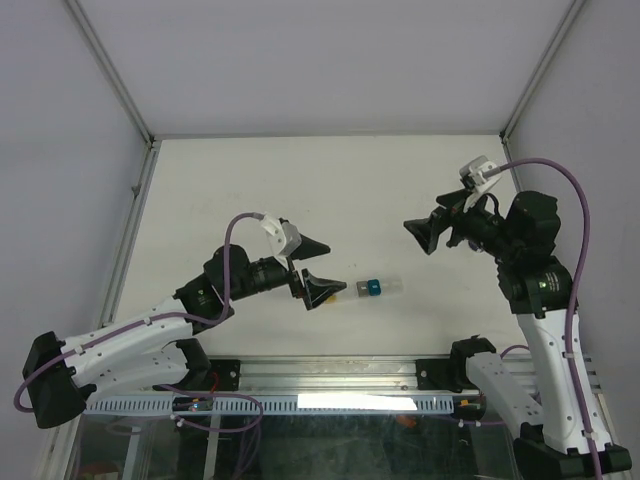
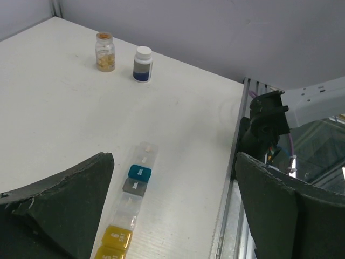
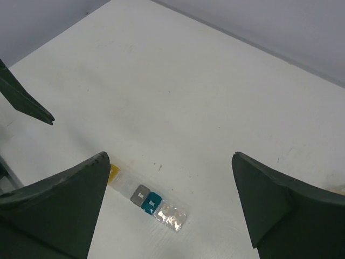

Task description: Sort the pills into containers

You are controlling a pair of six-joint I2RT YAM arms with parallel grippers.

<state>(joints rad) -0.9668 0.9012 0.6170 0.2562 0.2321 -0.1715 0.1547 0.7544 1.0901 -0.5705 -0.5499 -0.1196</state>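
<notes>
The containers are a short strip of pill-box cells (image 1: 370, 288) lying on the white table. In the left wrist view I see yellow cells (image 2: 117, 236), a grey cell (image 2: 135, 186), a teal cell (image 2: 139, 172) and clear cells, the far one (image 2: 146, 147) with a tiny tan speck inside. The strip also shows in the right wrist view (image 3: 153, 202). Tan-orange pills (image 2: 105, 62) sit in a small clear bottle. My left gripper (image 1: 335, 268) is open and empty just left of the strip. My right gripper (image 1: 420, 238) is open and empty, raised above and to the right of the strip.
A white-capped bottle with a dark blue label (image 2: 143, 63) stands beside the clear bottle at the far side. The metal rail along the table's near edge (image 2: 237, 178) runs close to the strip. The enclosure walls ring the table (image 1: 300, 180).
</notes>
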